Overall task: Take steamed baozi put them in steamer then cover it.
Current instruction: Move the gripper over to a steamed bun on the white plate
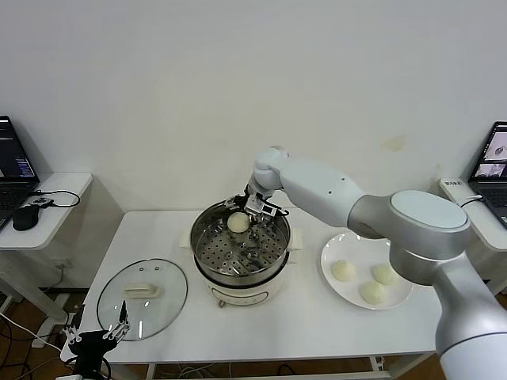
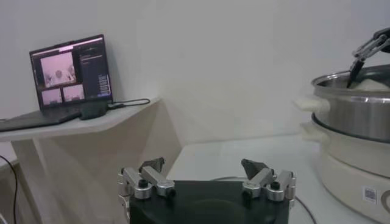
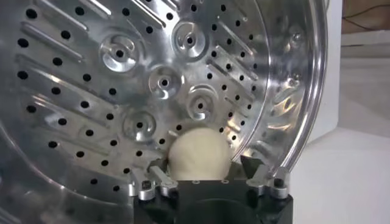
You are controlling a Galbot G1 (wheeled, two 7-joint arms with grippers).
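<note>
While the right gripper (image 1: 240,212) hangs inside the steamer (image 1: 240,252), jaws spread either side of a bun (image 3: 198,153) on the tray, it should lift straight up; left gripper (image 2: 207,181) waits open, low by the table's corner

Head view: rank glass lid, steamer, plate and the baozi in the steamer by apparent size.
1. Steamer, widest with its base.
2. Glass lid and plate: look about alike, so not ranked against each other.
3. Baozi, far smaller, on the tray between the right gripper's open fingers.
</note>
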